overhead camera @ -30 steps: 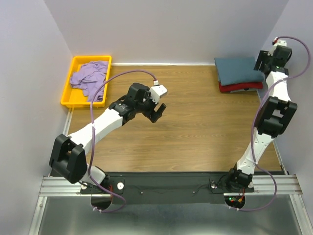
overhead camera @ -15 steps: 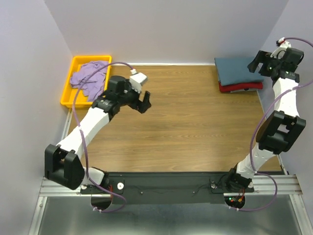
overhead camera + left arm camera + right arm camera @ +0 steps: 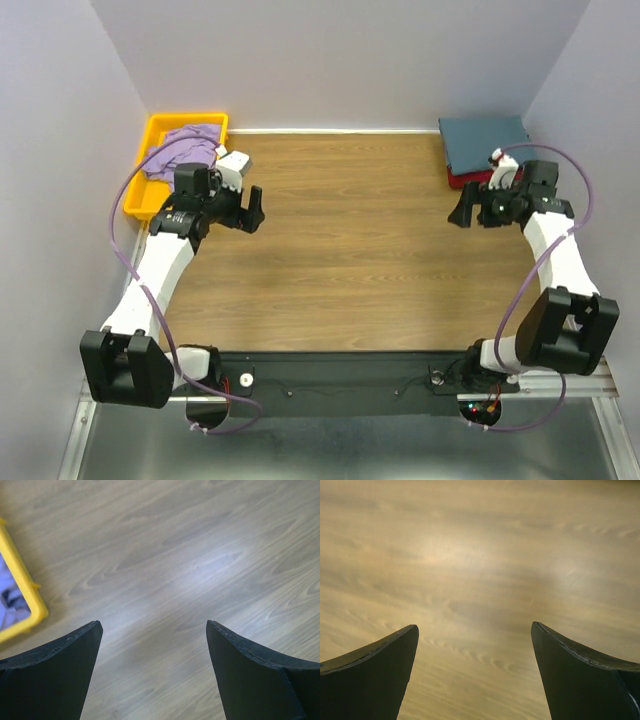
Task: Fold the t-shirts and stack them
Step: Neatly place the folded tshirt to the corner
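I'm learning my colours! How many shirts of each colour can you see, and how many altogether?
purple shirt: 1
blue-grey shirt: 1
red shirt: 1
Total: 3 shirts

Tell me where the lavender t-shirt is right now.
In the top view, the lavender t-shirt lies crumpled in the yellow tray at the far left corner of the table, just behind the open left gripper.

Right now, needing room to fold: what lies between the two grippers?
Only bare wooden table between the left gripper and right gripper, seen in the top view.
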Robot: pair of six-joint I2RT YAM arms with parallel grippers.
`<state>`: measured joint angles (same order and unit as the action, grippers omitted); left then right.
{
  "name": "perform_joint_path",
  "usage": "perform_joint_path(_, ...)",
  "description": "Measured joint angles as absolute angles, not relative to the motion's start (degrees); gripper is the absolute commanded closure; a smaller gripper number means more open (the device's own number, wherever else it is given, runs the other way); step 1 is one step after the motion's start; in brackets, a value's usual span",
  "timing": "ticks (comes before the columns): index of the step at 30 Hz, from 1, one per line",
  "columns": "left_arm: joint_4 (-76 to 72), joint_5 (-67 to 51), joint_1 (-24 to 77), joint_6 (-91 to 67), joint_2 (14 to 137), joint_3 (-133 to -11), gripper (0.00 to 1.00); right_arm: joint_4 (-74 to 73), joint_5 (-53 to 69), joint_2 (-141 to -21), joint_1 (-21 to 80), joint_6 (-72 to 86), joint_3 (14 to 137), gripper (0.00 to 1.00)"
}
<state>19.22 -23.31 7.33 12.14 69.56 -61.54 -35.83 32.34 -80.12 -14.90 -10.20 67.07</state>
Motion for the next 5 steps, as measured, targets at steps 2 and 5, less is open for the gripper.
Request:
perform_joint_path(2,20.18,-22.20,7.29,13.02,68.84,-58.89,0.03,-36.51,32.03,-77.43,-14.24,-11.79,63.00,0.00)
perform_joint_path(5,21.63,-19.90,7.31,14.09,67.26,-54.85,0.03,-37.82,30.63,-73.06,-14.15,-14.61,56.69,0.00)
